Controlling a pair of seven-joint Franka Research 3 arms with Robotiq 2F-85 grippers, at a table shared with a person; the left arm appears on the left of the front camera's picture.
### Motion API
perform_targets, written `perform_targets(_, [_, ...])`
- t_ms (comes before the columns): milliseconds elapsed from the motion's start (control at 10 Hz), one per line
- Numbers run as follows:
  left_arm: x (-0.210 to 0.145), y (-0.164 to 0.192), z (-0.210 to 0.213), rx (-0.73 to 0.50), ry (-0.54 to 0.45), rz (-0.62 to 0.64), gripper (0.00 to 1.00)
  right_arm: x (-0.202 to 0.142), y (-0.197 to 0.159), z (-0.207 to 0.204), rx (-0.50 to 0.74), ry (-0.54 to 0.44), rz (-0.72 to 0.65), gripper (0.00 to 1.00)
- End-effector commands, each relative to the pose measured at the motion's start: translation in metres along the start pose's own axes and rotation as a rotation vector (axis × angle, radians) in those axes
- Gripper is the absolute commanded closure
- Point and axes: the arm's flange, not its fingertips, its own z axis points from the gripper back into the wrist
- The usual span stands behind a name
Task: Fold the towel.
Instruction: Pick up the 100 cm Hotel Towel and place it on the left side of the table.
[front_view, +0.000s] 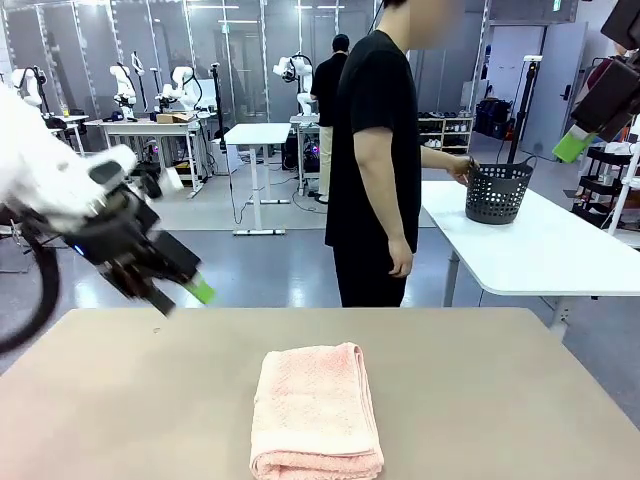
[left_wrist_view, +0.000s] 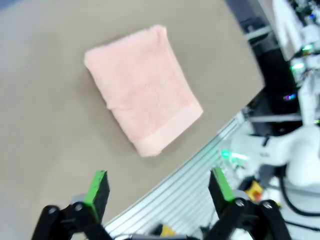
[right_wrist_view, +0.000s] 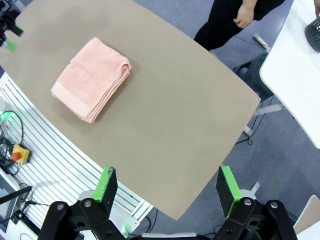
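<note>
Front view has the towel (front_view: 317, 412) lying folded on the brown worktop (front_view: 480, 390), at the middle of the robot-side edge. Left hand (front_view: 185, 285) hangs released above the worktop's left side, grasping nothing. Right hand (right_wrist_view: 167, 187) is spread wide high over the worktop's edge, well apart from the towel.

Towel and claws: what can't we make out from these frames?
- Towel: front view, near end cut off by the bottom edge.
- Left claw: front view, motion-blurred, so finger gap unreadable there.
- Right claw: front view, cut off by the right edge.
- Basket: contents hidden by its dark wall.
</note>
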Motion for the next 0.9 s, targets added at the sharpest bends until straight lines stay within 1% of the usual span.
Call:
perform_targets(0, [-0.003,0.008,-0.052,-0.027,-0.067,0.104,0.0,0.0,-0.001,0.003,-0.004,0.006,-0.008,0.0])
perform_targets(100, [-0.01,0.022,-0.081,-0.021,-0.048,0.136,0.0,0.0,-0.001,0.003,-0.004,0.006,-0.008,0.0])
perform_targets(200, [-0.015,0.033,-0.099,-0.059,-0.021,0.145,0.0,0.0,-0.001,0.003,-0.004,0.006,-0.008,0.0])
perform_targets(300, [-0.019,0.039,-0.111,-0.007,-0.038,0.166,0.0,0.0,-0.001,0.003,-0.004,0.006,-0.008,0.0])
perform_targets(400, [-0.02,0.038,-0.114,-0.031,-0.056,0.185,0.0,0.0,-0.001,0.003,-0.004,0.006,-0.008,0.0])
perform_targets(500, [-0.019,0.038,-0.116,-0.02,-0.028,0.176,0.0,0.0,-0.001,0.003,-0.004,0.006,-0.008,0.0])
perform_targets(600, [-0.025,0.042,-0.109,-0.011,-0.004,0.194,0.0,0.0,-0.001,0.003,-0.004,0.006,-0.008,0.0])
perform_targets(800, [-0.025,0.042,-0.109,-0.011,-0.004,0.194,0.0,0.0,-0.001,0.003,-0.004,0.006,-0.008,0.0])
